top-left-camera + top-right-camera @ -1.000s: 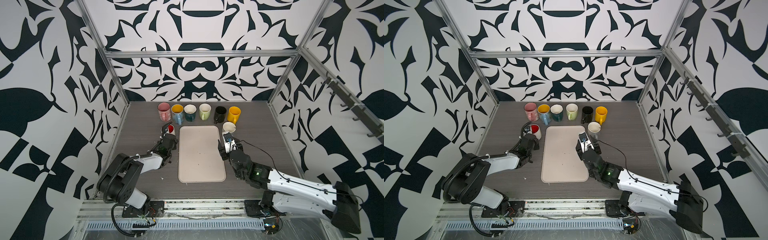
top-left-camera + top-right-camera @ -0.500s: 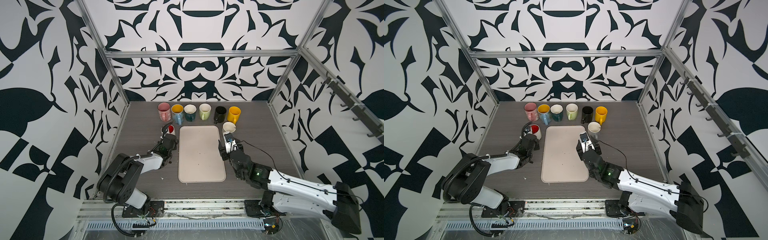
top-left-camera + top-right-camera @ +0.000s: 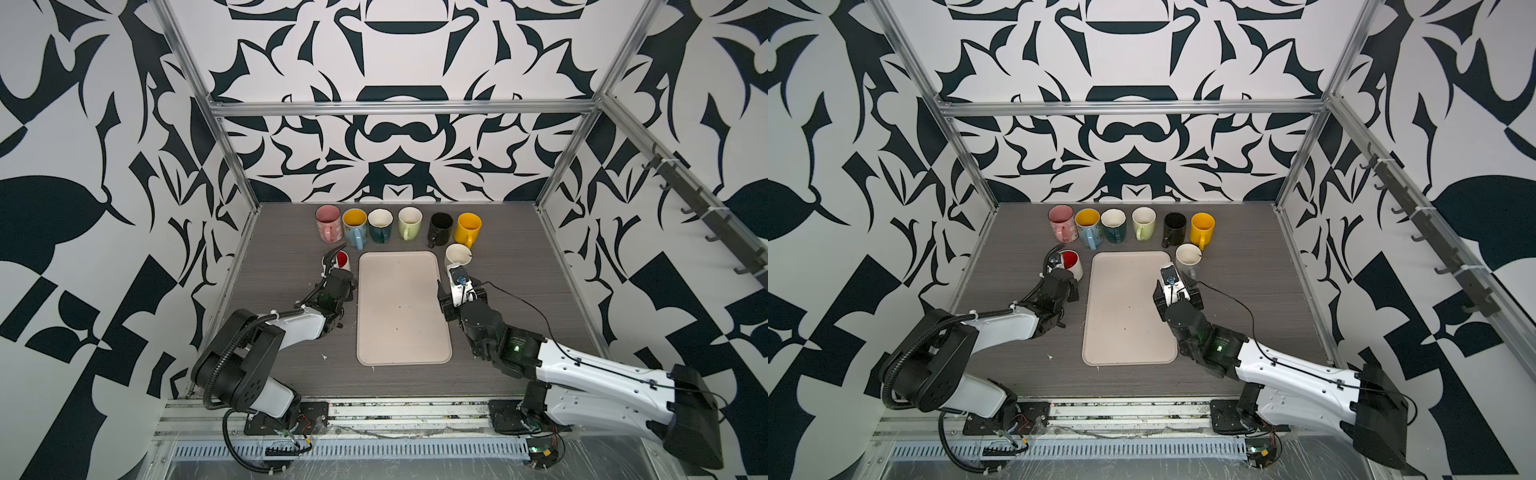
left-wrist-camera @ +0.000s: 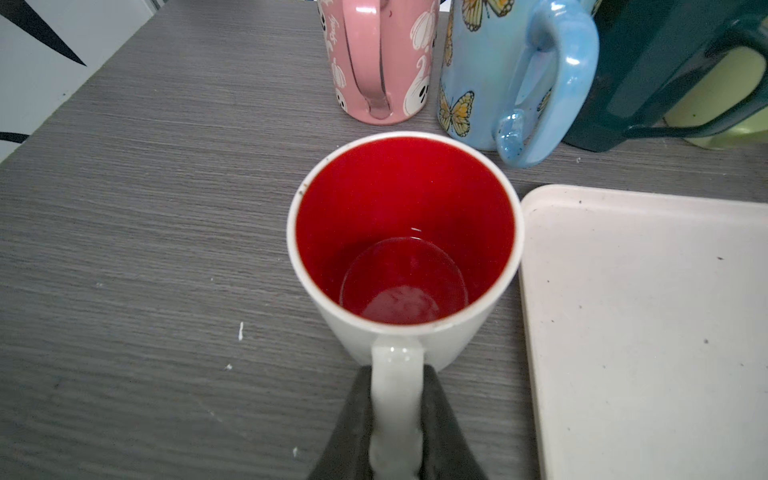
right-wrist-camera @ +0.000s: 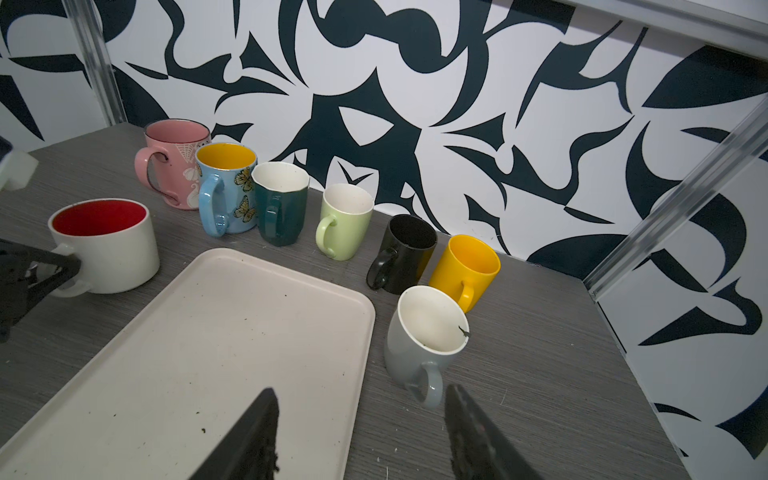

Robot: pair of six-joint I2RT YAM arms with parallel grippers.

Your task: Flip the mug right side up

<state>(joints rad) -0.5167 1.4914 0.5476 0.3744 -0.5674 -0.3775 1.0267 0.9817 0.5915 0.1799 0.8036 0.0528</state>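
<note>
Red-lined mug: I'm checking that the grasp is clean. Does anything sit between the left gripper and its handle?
Nothing visible does. The left gripper is shut directly on the handle of the red-lined mug, which stands upright on the table.

A row of mugs point(image 3: 380, 224) is lined up behind the tray point(image 3: 401, 307); the left mug point(image 3: 343, 261) is set beside its far left corner, the right mug point(image 3: 458, 254) beside its far right
</note>
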